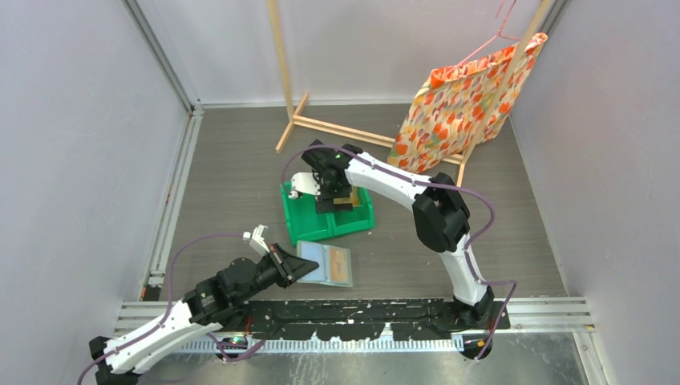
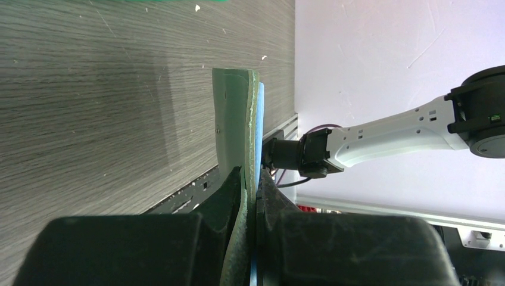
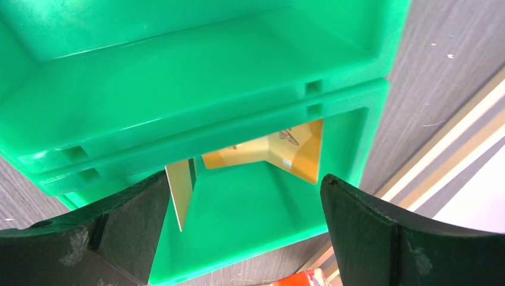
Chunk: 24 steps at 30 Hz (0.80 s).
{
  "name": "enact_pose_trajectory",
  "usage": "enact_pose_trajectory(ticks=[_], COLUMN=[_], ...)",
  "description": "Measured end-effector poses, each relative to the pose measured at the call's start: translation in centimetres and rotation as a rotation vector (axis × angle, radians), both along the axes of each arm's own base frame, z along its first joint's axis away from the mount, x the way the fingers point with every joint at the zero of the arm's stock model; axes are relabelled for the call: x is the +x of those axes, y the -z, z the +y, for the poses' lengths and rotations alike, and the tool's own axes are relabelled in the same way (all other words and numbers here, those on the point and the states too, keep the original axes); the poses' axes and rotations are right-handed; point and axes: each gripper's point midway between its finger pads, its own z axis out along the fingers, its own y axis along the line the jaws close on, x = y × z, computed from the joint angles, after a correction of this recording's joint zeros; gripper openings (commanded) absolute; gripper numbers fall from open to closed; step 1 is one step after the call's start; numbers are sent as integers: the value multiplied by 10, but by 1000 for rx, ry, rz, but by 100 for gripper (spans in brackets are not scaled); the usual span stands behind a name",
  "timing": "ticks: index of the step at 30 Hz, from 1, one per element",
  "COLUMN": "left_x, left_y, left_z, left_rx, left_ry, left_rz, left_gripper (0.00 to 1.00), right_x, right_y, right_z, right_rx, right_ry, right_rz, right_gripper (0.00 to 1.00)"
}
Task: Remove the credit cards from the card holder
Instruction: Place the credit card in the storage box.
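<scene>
The card holder [image 1: 321,263] is held open above the table, pale blue-grey inside up, with a tan card [image 1: 342,265] showing on its right half. My left gripper [image 1: 287,265] is shut on its left edge. In the left wrist view the grey-green flap [image 2: 233,119] stands pinched between the jaws of that gripper [image 2: 253,182]. My right gripper [image 1: 327,192] hangs open over the green bin [image 1: 309,226]. Three tan credit cards show in the bin's compartment: two lean on the far wall, and one [image 3: 180,190] stands on edge beside the left finger. The right gripper [image 3: 244,179] holds nothing.
A wooden rack [image 1: 321,124] stands at the back. A floral cloth [image 1: 465,104] hangs from a pink hanger at the back right. Pale walls close in both sides. A metal rail [image 1: 545,309] runs along the near edge by the arm bases.
</scene>
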Motion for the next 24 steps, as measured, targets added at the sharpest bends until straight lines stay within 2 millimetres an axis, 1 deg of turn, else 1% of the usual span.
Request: enact_pose_trajectory(ticks=[7, 15, 19, 24], left_x=[0, -1, -1, -1], left_y=[5, 9, 10, 9], left_z=[0, -1, -1, -1], left_rx=[19, 36, 36, 36], left_ry=[1, 7, 7, 8], left_rz=[12, 24, 24, 23], left_gripper=[1, 1, 0, 1], right_x=[11, 31, 38, 38], right_y=[-18, -25, -25, -14], right_z=[5, 4, 4, 0], right_rx=[40, 61, 72, 71], right_ry=[10, 34, 47, 65], right_rz=[-71, -138, -164, -156], right_gripper=[100, 100, 100, 100])
